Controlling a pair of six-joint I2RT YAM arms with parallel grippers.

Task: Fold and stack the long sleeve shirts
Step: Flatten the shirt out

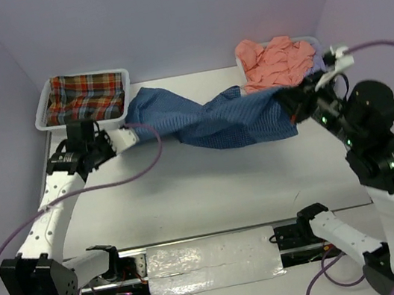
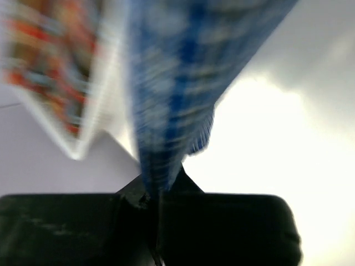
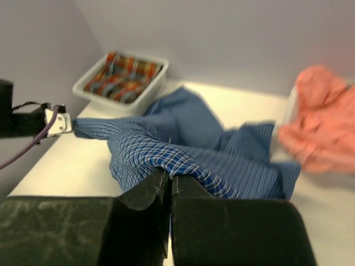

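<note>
A blue checked shirt [image 1: 215,118] hangs stretched between the two grippers, with its long axis running from one to the other. It is twisted and bunched in the middle, widest toward the right gripper.

The left gripper [image 1: 126,137] is closed on one end of the cloth, its jaws pinched together with the fabric rising from between them [image 2: 155,194]. The right gripper [image 1: 292,105] is likewise clamped on a fold at the other end [image 3: 169,180].

Just beyond the left gripper, a red-green plaid shirt [image 1: 90,96] lies in a white tray [image 1: 44,116]. Just beyond the right gripper sits a crumpled salmon shirt [image 1: 274,63].

The left wrist view is heavily blurred. Whether the sagging middle touches the worktop [image 1: 210,183] cannot be told.
</note>
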